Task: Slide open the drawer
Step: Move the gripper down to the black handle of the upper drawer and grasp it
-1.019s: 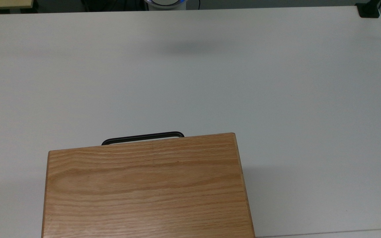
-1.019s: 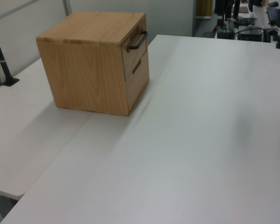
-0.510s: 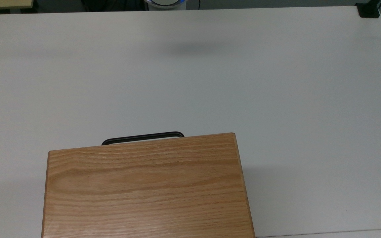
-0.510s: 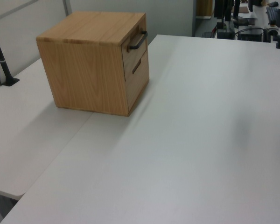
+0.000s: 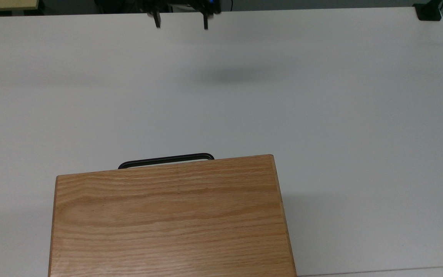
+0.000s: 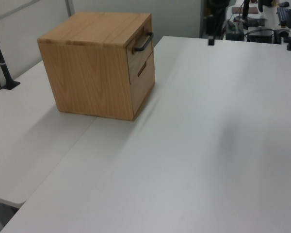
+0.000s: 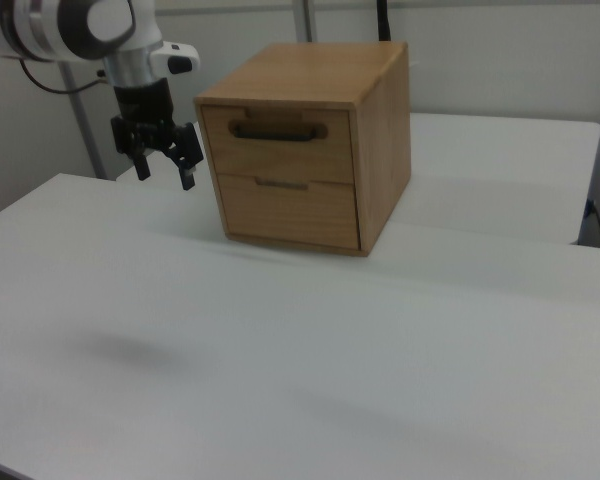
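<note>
The drawer [image 7: 280, 152] is the upper one in an oak cabinet [image 5: 167, 215] and sits flush and closed. Its black bar handle [image 7: 278, 131] juts out at the cabinet's front edge in the top view [image 5: 166, 160] and shows again in the left view [image 6: 143, 42]. My gripper [image 7: 166, 176] hangs open above the table with nothing between its fingers, off to the right view's left of the drawer front and well apart from the handle. In the top view, the gripper [image 5: 180, 24] is at the table's far edge. In the left view, one fingertip [image 6: 211, 41] shows.
The cabinet stands on a white table [image 5: 321, 115] with wide bare surface between it and the gripper. A lower drawer [image 7: 288, 212] sits under the upper one. A black clamp [image 5: 428, 11] grips the far corner, and a black post [image 6: 1, 60] stands behind the cabinet.
My gripper's fingers have come into the top and left views at the table's far edge. Its shadow on the table has shifted slightly. The cabinet and drawer have not moved.
</note>
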